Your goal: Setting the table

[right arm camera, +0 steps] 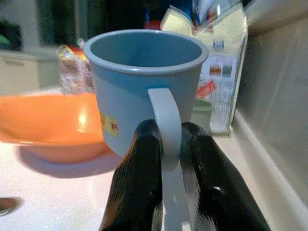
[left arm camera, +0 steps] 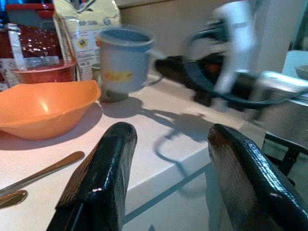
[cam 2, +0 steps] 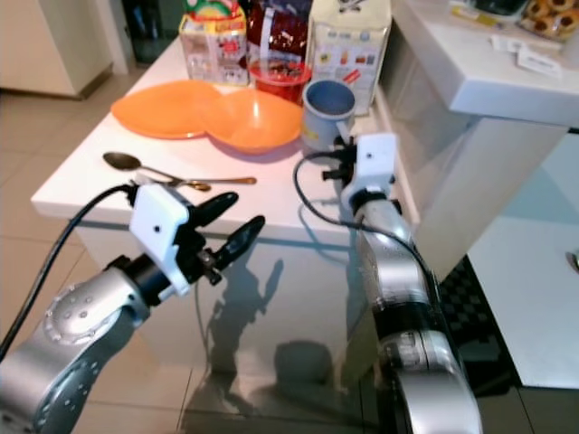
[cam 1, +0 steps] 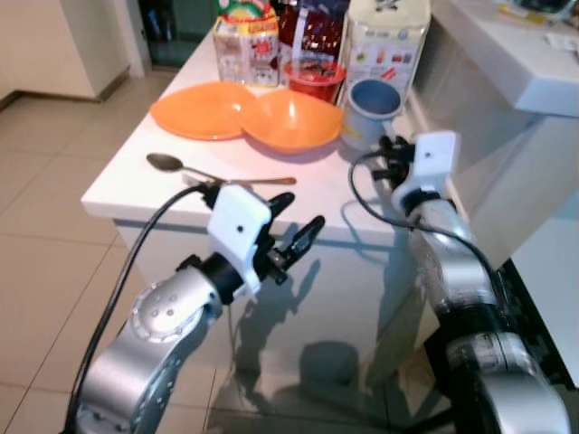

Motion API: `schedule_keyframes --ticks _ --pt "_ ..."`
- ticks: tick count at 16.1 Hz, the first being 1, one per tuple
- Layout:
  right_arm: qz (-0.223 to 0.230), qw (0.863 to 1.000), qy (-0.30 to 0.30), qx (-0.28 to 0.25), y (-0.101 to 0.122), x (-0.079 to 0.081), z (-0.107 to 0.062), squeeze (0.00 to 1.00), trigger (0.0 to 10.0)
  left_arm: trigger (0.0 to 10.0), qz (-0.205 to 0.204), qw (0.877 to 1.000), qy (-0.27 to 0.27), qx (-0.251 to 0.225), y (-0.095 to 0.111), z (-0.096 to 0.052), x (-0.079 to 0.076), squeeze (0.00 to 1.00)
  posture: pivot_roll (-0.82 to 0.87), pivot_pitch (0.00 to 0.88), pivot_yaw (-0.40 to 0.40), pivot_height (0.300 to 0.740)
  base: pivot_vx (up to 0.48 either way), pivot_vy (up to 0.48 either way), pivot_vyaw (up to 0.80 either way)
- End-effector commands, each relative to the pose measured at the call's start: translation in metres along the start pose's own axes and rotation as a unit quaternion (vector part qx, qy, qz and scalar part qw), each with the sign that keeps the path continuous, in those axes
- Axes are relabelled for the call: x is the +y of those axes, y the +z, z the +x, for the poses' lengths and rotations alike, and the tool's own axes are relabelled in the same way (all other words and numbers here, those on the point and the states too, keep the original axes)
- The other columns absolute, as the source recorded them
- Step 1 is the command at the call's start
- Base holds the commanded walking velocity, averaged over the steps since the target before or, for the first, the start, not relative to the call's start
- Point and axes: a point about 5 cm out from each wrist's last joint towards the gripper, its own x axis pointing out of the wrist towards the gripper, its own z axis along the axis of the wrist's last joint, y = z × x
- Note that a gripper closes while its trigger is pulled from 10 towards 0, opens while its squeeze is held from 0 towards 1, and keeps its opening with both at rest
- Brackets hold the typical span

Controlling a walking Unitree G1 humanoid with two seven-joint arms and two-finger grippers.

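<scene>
Right gripper [right arm camera: 169, 144] pinches the blue mug's [cam 1: 369, 110] handle beside the orange bowl [cam 1: 291, 120], left gripper [cam 1: 291, 224] spread empty nearby.

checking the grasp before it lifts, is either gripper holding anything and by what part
The right gripper is shut on the blue mug, its fingers pinching the handle from both sides. The left gripper is open and holds nothing.
</scene>
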Motion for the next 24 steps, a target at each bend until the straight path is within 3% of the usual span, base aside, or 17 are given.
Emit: schedule_keyframes --ticks 1,2,5,8,9,15,24 --pt "0.010 1.000 0.001 -0.015 0.015 0.000 -0.010 0.00 0.0 10.0 0.006 1.000 0.007 -0.002 0.000 0.000 0.001 0.00 0.11 0.000 -0.050 0.740 0.000 0.000 0.00" --pt "0.013 1.000 -0.003 -0.019 0.021 0.000 -0.027 0.00 0.0 10.0 0.011 1.000 0.019 0.001 -0.001 -0.002 0.005 0.00 0.10 0.000 -0.043 0.740 0.000 0.000 0.00" --pt "0.020 0.999 -0.025 -0.020 0.033 -0.003 -0.047 0.00 0.0 10.0 0.024 0.998 0.052 -0.004 -0.002 -0.001 0.013 0.00 0.08 0.000 -0.026 0.740 0.000 0.000 0.00" --pt "0.020 1.000 -0.016 -0.015 0.038 -0.002 -0.065 0.00 0.0 10.0 0.034 0.991 0.128 0.003 -0.006 -0.005 0.031 0.00 0.07 0.000 -0.023 0.740 0.000 0.000 0.00" --pt "0.020 1.000 -0.012 0.000 0.039 -0.001 -0.075 0.00 10.0 10.0 0.030 0.988 0.151 0.005 -0.009 -0.008 0.036 0.00 0.07 0.000 -0.027 0.740 0.000 0.000 0.00" --pt "0.041 0.999 0.014 0.018 0.044 0.005 -0.084 0.00 10.0 10.0 0.024 0.985 0.168 -0.003 -0.009 -0.007 0.037 0.00 0.06 0.000 -0.033 0.740 0.000 0.000 0.00" --pt "0.034 0.998 -0.004 0.043 0.039 0.000 -0.087 0.00 10.0 10.0 0.023 0.986 0.165 -0.003 -0.010 -0.006 0.035 0.00 0.06 0.000 -0.034 0.740 0.000 0.000 0.00"
